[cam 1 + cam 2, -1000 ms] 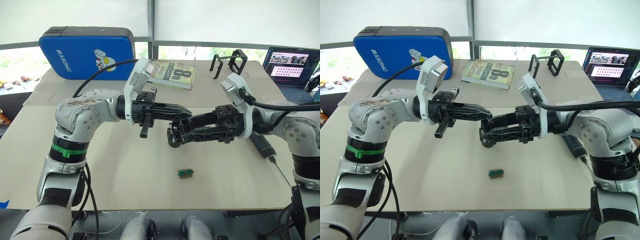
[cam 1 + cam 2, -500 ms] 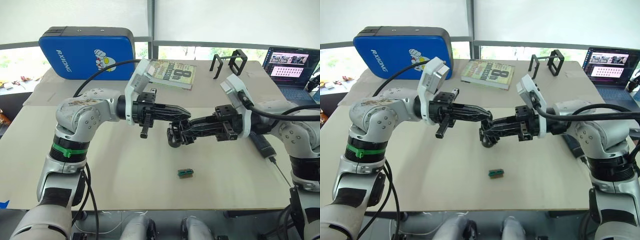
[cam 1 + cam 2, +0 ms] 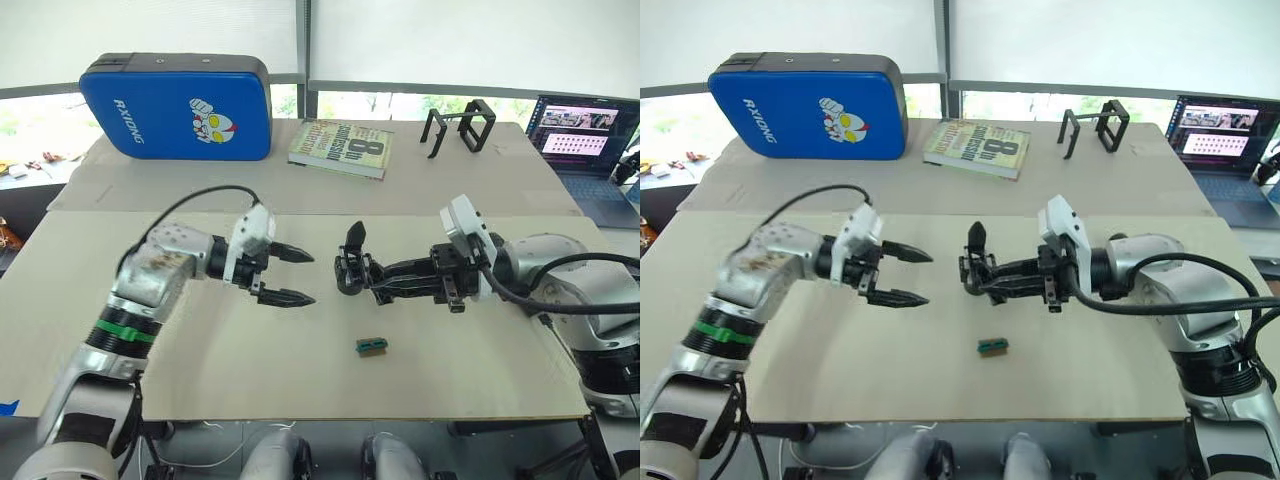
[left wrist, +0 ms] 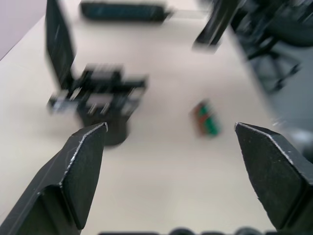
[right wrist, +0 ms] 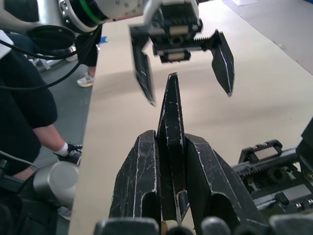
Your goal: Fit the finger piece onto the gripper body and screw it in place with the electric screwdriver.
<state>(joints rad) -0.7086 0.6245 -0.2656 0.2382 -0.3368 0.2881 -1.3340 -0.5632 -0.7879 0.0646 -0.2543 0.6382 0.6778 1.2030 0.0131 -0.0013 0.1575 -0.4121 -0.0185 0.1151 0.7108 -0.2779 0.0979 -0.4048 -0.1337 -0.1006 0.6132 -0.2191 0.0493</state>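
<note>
A: Right claw (image 3: pixel 372 286), mid-frame: what does it hold?

B: It is pinched on the gripper body (image 3: pixel 352 270), a black linkage with a pointed finger upright, held above the table (image 3: pixel 300 400), probably for fitting.

A: Left claw (image 3: pixel 290 275)?

B: Spread wide, empty, just left of it.

A: Other stock?

B: Green-and-black block (image 3: pixel 371 345) lies below centre. Finger piece and electric screwdriver: cannot place either.

A pale beige table (image 3: pixel 300 400) stands before wide windows (image 3: pixel 420 40) with white blinds, daylight and greenery showing beneath them. A grey floor shows at the table's near side.
</note>
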